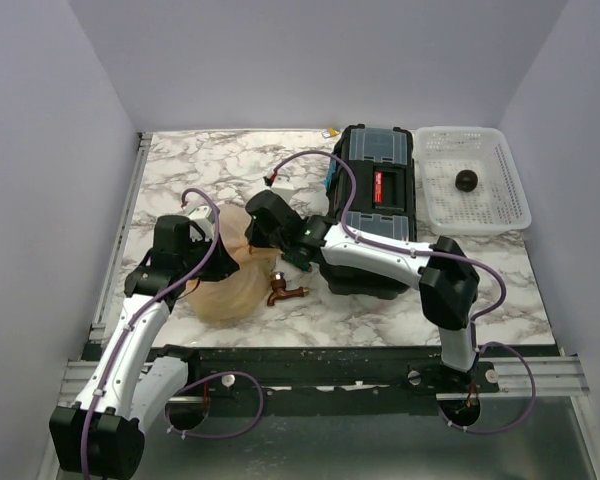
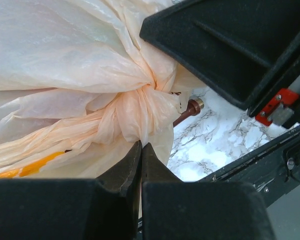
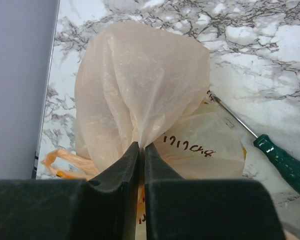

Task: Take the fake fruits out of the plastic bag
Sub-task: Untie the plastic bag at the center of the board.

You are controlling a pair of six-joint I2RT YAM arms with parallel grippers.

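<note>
The peach-orange plastic bag (image 1: 230, 280) lies on the marble table's left part, tied in a knot (image 2: 140, 112). My left gripper (image 2: 141, 145) is shut on bag film just below the knot. My right gripper (image 3: 141, 146) is closing on a pinch of the bag (image 3: 140, 85), which tents up from it. In the top view both grippers meet over the bag, the left gripper (image 1: 212, 262) and the right gripper (image 1: 258, 245). An orange-yellow print (image 2: 30, 167) shows on the film. Any fruits in the bag are hidden. A dark ball (image 1: 466, 180) lies in the white basket (image 1: 500, 215).
A brown metal tap (image 1: 285, 293) lies just right of the bag and also shows in the left wrist view (image 2: 190, 109). A green-handled screwdriver (image 3: 285, 162) lies beside the bag. The black toolbox (image 1: 380, 170) stands mid-table, partly under my right arm (image 1: 380, 258).
</note>
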